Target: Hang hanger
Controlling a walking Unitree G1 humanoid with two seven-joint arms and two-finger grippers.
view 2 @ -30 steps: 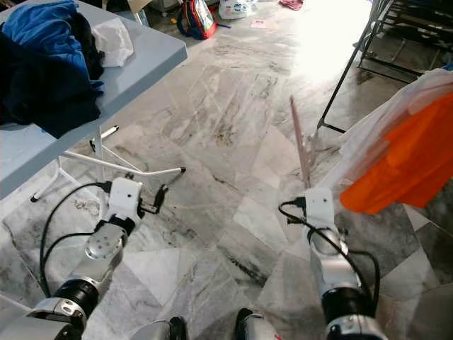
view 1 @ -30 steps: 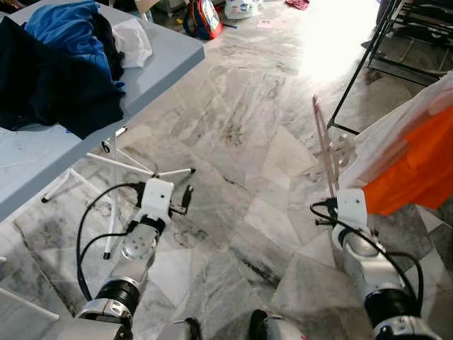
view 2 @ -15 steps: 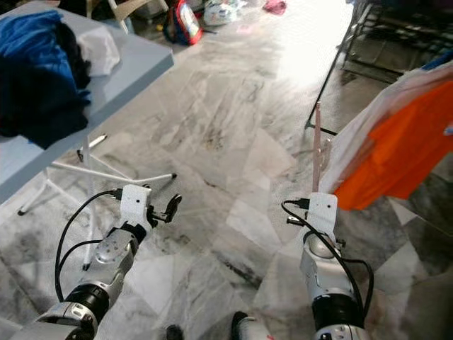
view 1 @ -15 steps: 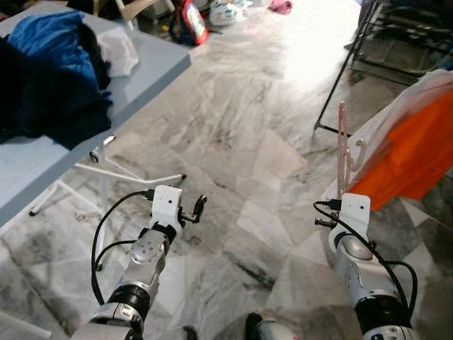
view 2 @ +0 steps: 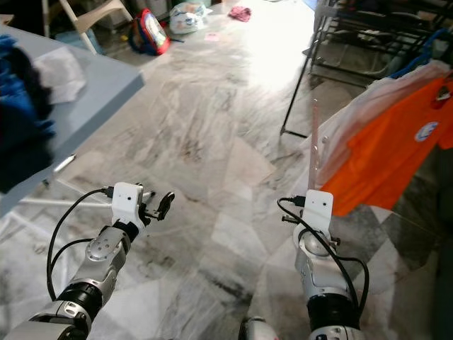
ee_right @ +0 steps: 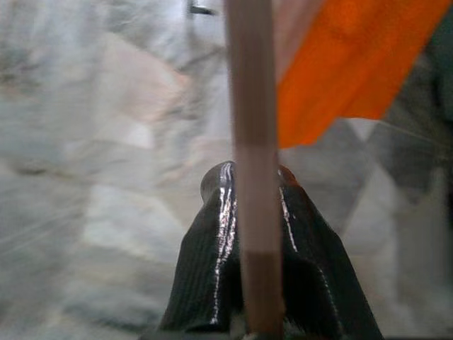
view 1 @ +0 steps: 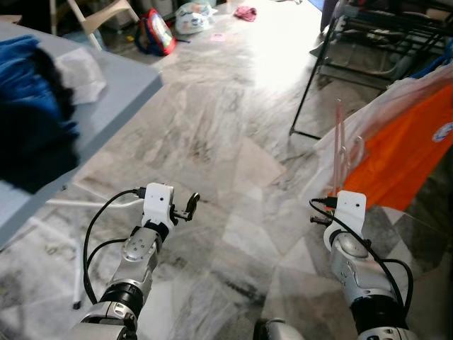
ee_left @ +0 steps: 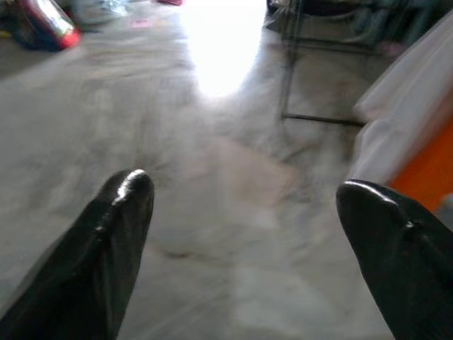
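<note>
Fingers of the right gripper [ee_right: 251,283] are pressed together on the pink hanger [view 1: 340,152], which stands up out of the pinch, its hook curling just beside the stem above the wrist. Just beyond and to the right of that gripper hang an orange shirt [view 2: 386,159] and a white garment [view 2: 361,117], draped from a dark clothes rack [view 1: 368,32] whose leg slants down to the marble floor [view 1: 233,113] ahead of the claw. The left gripper [ee_left: 244,234] is held forward at a like height, well apart to the left, its two fingers spread wide with nothing between them. Farther left of it stands a grey table [view 1: 106,99] with a heap of dark and blue clothes [view 1: 28,120]. By my reading, the hanger is in the carrying step, gripped but not yet on any rail. Next, the right arm needs to lift the hook above the rack's rail, which I cannot clearly make out, and lower it on.
</note>
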